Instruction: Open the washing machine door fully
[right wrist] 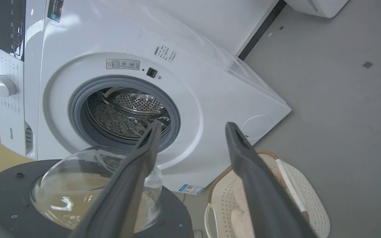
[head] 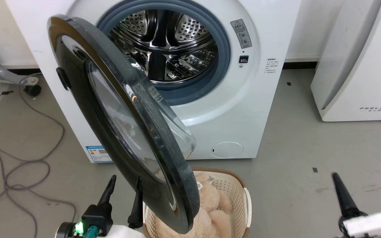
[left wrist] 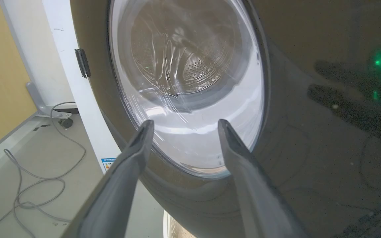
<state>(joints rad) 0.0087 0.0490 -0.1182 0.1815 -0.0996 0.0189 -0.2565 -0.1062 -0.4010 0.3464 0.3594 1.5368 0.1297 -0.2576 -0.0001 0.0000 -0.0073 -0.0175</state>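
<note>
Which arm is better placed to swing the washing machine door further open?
Probably left: the left gripper, open, is close to the door's outer face; the right gripper is far off to the side.

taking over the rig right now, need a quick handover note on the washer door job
Left gripper: open, empty, by the outer face of the door; I cannot tell whether it touches.
Right gripper: open, empty, off to the right, away from the door.
Things: the door stands partly open from the washing machine, hinged on the left, with its free edge above the laundry basket.
Done: the door is unlatched and the drum is exposed.
Left: swing the door further left until it is fully open, probably by pushing from its inner side.
</note>
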